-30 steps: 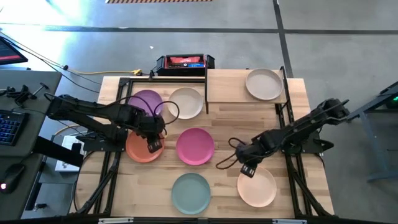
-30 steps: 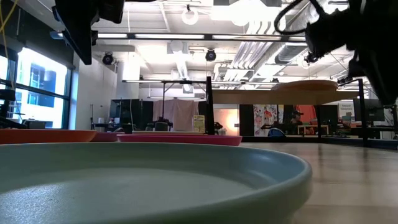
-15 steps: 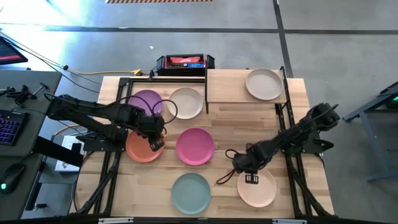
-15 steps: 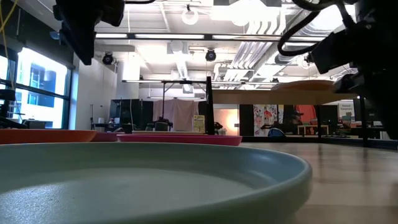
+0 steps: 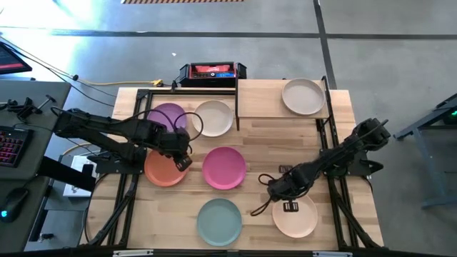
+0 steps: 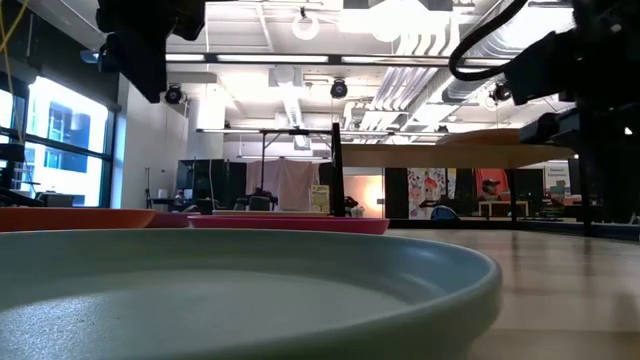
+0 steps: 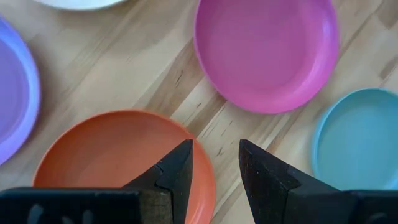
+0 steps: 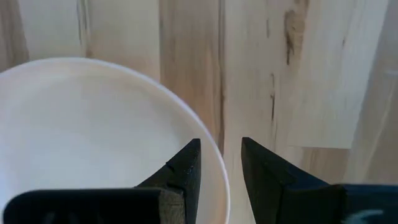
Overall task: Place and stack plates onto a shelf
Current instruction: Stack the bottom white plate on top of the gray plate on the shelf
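The right gripper (image 5: 290, 206) hangs over the rim of the peach plate (image 5: 296, 218) near the counter (image 5: 257, 143)'s front edge, jaws parted astride that rim but not clamped. The left gripper (image 5: 184, 162), also parted and empty, sits above the orange plate (image 5: 161, 171)'s edge. One grey-beige plate (image 5: 303, 96) lies on the shelf (image 5: 260, 100). The plates look stiff, light and probably slick, so pinching the raised rim seems the best hold
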